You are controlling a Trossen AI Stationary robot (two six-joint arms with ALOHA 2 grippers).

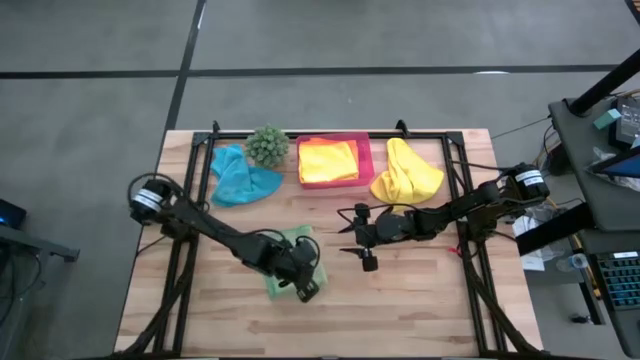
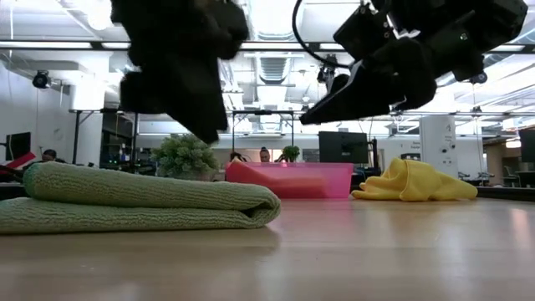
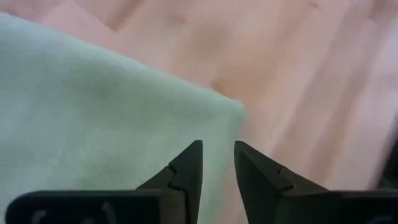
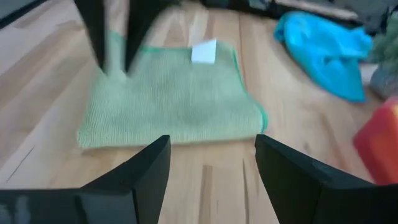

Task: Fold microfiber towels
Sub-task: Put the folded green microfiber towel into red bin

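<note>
A light green towel (image 1: 292, 262) lies folded flat on the wooden table, left of centre near the front; it also shows in the low view (image 2: 142, 201) and the right wrist view (image 4: 174, 106). My left gripper (image 3: 217, 144) points down over the towel's corner (image 3: 230, 109), fingers a narrow gap apart and several centimetres above the cloth. My right gripper (image 4: 211, 140) hovers open and empty to the towel's right (image 1: 352, 240). A teal towel (image 1: 240, 180) and a yellow towel (image 1: 405, 175) lie crumpled at the back.
A pink tray (image 1: 368, 160) at the back centre holds folded yellow and orange cloth (image 1: 328, 162). A small spiky green plant (image 1: 267, 145) stands left of it. Bare wood lies along the front and at the right of the table.
</note>
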